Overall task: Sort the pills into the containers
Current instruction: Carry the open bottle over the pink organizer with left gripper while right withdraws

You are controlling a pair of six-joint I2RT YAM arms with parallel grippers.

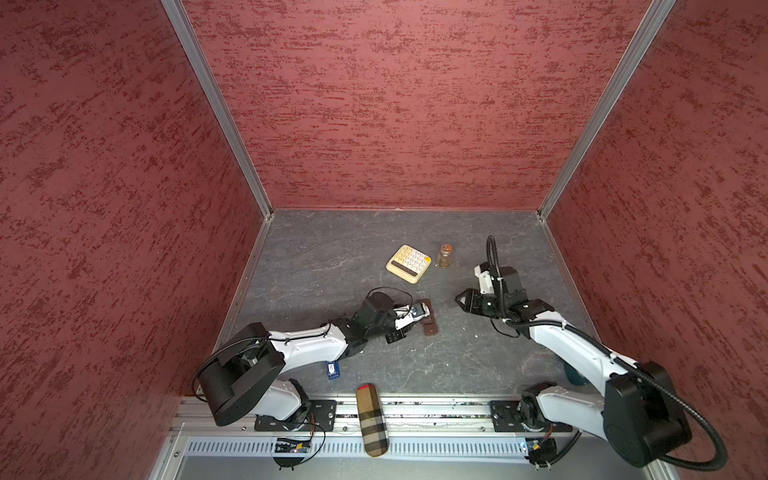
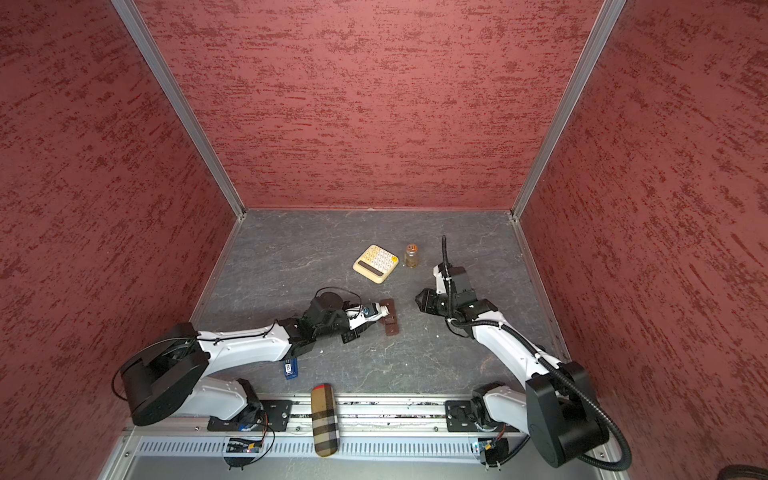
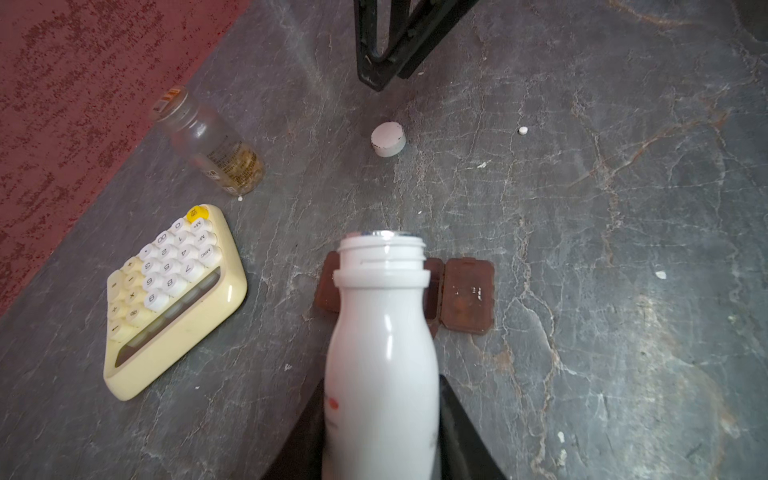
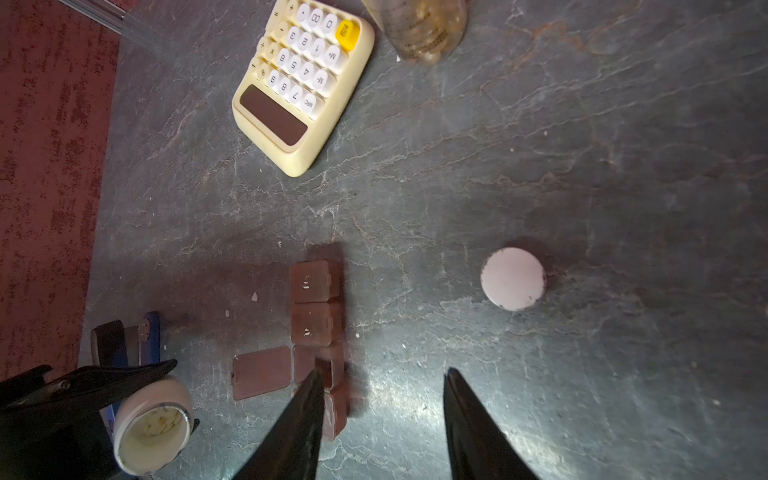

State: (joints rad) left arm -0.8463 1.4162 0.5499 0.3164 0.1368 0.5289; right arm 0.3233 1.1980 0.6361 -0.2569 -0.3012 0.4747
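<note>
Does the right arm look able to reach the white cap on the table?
Probably yes: the white cap lies alone, close to the right gripper, whose jaws stand open and empty, with nothing between them.

The white bottle [image 3: 382, 353], its base cut off by the left wrist view's edge, hides the middle of the containers [image 3: 468, 296], while in the right wrist view the amber bottle [image 4: 419, 29] is blurred and cropped and a finger [image 4: 299, 424] of the right claw [image 4: 383, 374] covers part of the row.

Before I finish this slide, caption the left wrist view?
Left gripper holds an uncapped white bottle over the pill box, one lid open; cap and pill lie beyond.
</note>
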